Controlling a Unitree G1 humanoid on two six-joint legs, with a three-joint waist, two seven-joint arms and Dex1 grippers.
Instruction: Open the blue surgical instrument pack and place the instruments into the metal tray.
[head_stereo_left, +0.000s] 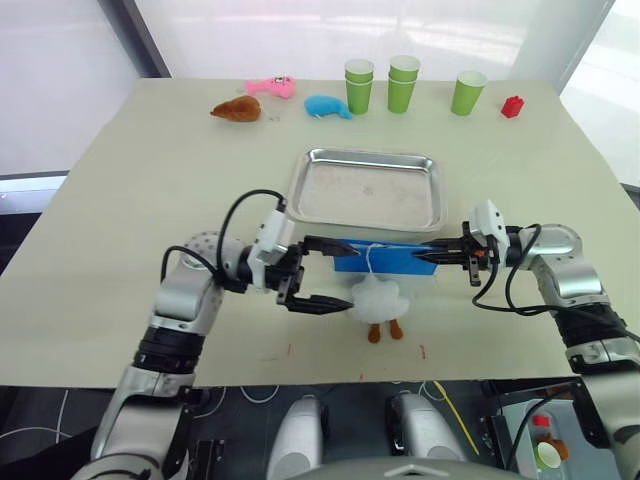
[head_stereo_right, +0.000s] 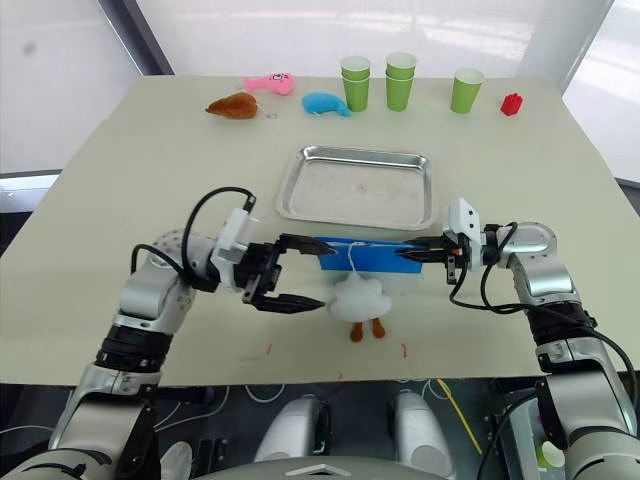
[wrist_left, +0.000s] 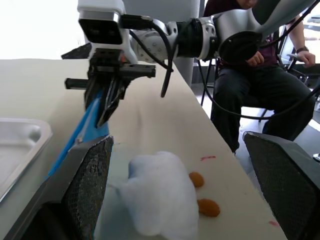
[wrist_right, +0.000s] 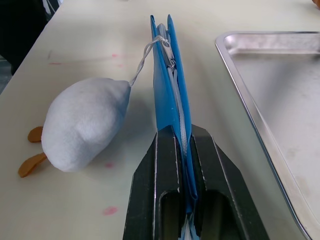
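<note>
The flat blue fabric instrument pack (head_stereo_left: 385, 258) is being held up on its edge above the pale tabletop (head_stereo_left: 120, 200), just in front of the shallow shiny steel tray (head_stereo_left: 368, 188), which lies bare. The right tool (wrist_right: 179, 150) is pressed together on one end of the pack, the fabric and its zip line being pinched between the two black fingers. At the other end, the left tool (head_stereo_left: 318, 274) is spread wide, one finger reaching along the pack's top edge and the other hanging lower, near the white plush duck with orange feet (head_stereo_left: 378, 300). The duck is tied by a white cord (wrist_right: 145, 55) to what appears to be the zip pull at the pack's far end.

The opening step is judged to be in hand: the pack is still zipped, and no instruments can be seen. For the next move, the cord or the plush would probably need to be caught by the left tool and drawn along the zip while the pack is held steady by the right. A slip could be risked if the pack is tugged out of the pinch. Along the far edge, green paper cups (head_stereo_left: 404, 82) and small toys (head_stereo_left: 270, 88) are left standing, well apart from the work.
</note>
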